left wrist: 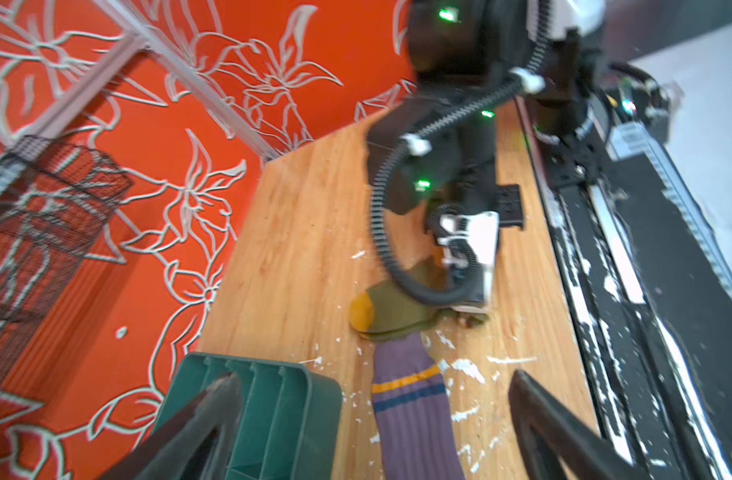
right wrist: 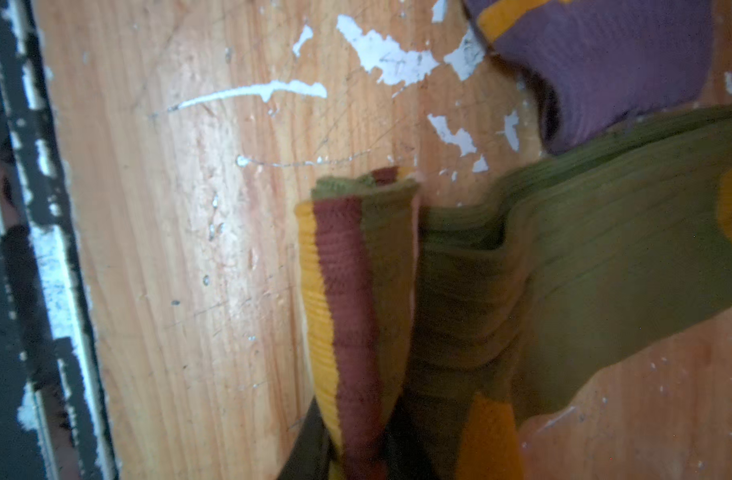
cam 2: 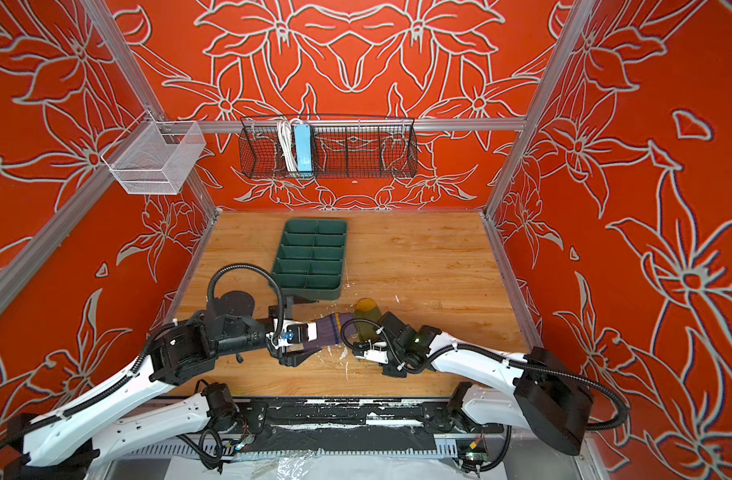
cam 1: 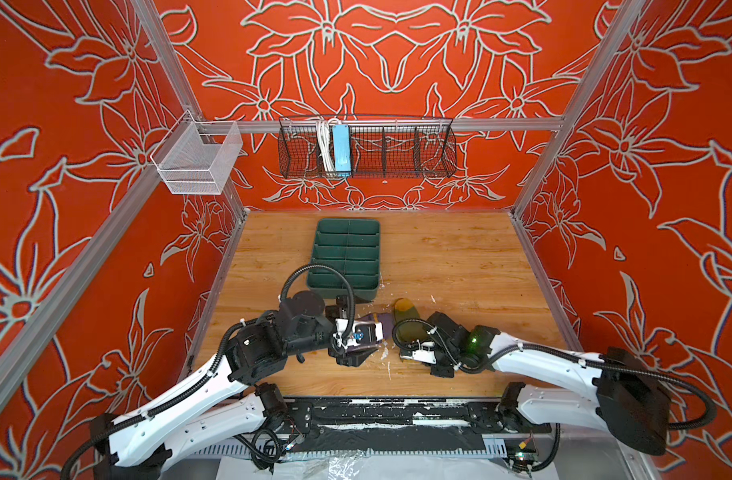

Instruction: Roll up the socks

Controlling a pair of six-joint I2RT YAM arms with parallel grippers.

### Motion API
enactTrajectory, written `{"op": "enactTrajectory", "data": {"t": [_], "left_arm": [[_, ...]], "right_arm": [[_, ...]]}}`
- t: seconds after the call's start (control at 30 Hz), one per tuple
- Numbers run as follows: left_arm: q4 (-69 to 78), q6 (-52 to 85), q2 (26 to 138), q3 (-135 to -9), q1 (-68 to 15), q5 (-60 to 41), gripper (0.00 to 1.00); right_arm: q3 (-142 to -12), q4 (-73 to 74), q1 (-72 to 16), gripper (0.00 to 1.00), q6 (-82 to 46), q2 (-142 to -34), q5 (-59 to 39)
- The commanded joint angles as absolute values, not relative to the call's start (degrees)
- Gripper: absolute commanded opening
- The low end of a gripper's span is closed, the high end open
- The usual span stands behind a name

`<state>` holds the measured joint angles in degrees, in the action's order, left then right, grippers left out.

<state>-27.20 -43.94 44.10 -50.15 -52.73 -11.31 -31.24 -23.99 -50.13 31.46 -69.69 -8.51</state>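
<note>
Two socks (cam 2: 329, 328) lie near the tray (cam 2: 314, 293) (basket (cam 2: 364, 153) holds power strip (cam 2: 302, 147)).

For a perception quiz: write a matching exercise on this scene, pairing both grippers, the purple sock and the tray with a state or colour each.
Column one:
1 left gripper
2 right gripper
3 purple sock
4 tray

Column two:
A dark green, divided
B shut on the striped cuff of the olive sock
C open wide
D lying loose, ungripped

Pairs: 1-C, 2-B, 3-D, 4-A
</note>
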Motion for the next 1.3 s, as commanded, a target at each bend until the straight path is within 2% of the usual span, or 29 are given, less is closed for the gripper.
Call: {"op": "enactTrajectory", "data": {"t": [0.0,0.27,0.53,0.7,0.97,1.17,1.27], "left_arm": [[-27.55,-47.88,43.55,-48.15,-56.98,-7.03,1.0],[-23.12,-51.9,47.98,-41.33,-75.4,7.45,1.0],[-14.55,-45.84,58.01,-35.78,-88.56,16.13,0.99],[-8.24,-35.08,66.72,-34.92,-89.87,23.57,0.97],[2.57,-37.79,80.15,-32.31,-89.55,37.91,0.96],[2.93,-32.85,86.74,-38.59,-85.3,40.07,0.85],[8.79,-35.17,88.82,-38.28,-83.22,43.1,0.79]], "right_arm": [[-31.68,-25.1,-49.58,0.0,29.08,-72.78,-10.55],[-35.97,-28.16,-47.4,0.0,29.16,-79.63,-11.96],[-36.56,-30.87,-47.42,0.0,30.63,-80.71,-13.88],[-37.4,-31.81,-47.42,0.0,30.76,-81.74,-13.98],[-37.65,-31.9,-47.4,0.0,30.61,-80.71,-14.81],[-36.55,-32.26,-47.37,0.0,31.28,-78.55,-15.27],[-36.24,-32.52,-47.43,0.0,31.81,-78.19,-16.16]]}}
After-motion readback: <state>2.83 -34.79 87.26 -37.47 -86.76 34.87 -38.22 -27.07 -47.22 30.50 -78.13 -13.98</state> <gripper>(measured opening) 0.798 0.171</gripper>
